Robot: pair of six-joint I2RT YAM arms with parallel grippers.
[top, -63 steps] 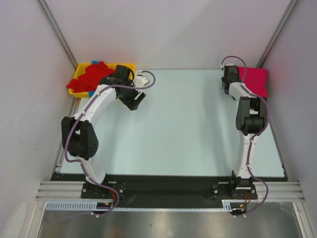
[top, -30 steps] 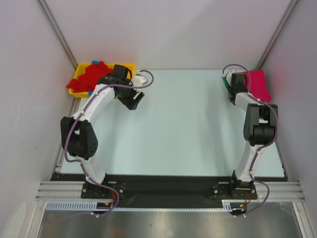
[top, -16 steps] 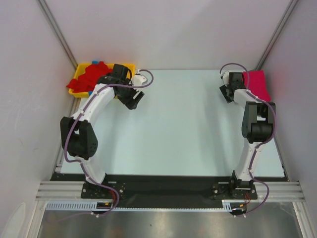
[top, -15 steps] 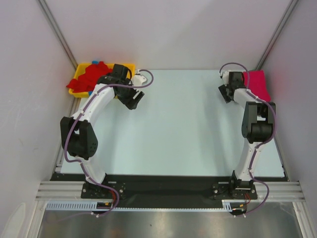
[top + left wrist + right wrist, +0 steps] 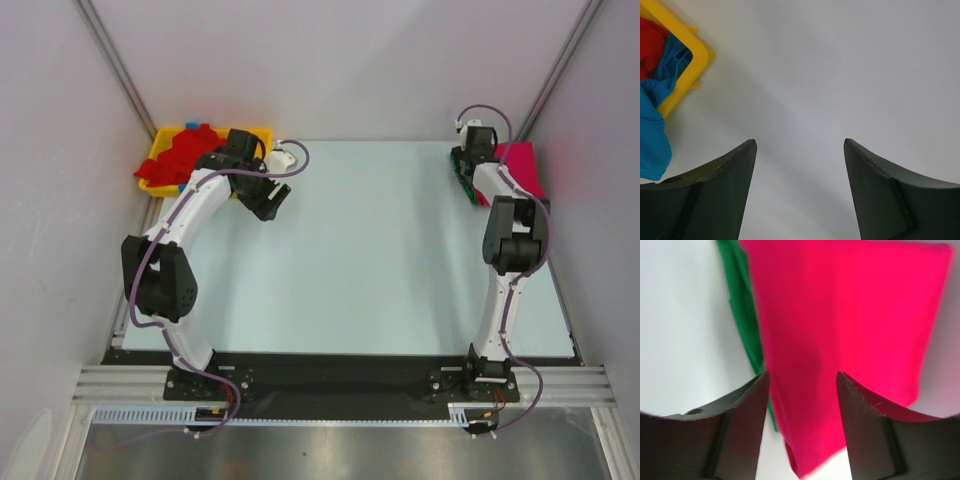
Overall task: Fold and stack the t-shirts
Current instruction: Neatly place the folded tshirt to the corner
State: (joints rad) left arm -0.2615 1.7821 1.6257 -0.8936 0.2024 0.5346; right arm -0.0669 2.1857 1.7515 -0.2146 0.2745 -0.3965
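Note:
A folded magenta-pink t-shirt lies on top of a green t-shirt at the table's far right; both also show in the top view, the magenta one and the green edge. My right gripper is open and empty, hovering just above this stack, seen from above at the far right. Red t-shirts and a blue one are heaped in the yellow tray. My left gripper is open and empty over bare table, right of the tray.
The yellow tray's corner sits at the upper left of the left wrist view. Grey walls and metal posts enclose the table on three sides. The arm bases stand on the black rail at the near edge.
My right gripper has risen and turned slightly at the stack's left side; the green shirt's edge now shows. The left arm has not moved.

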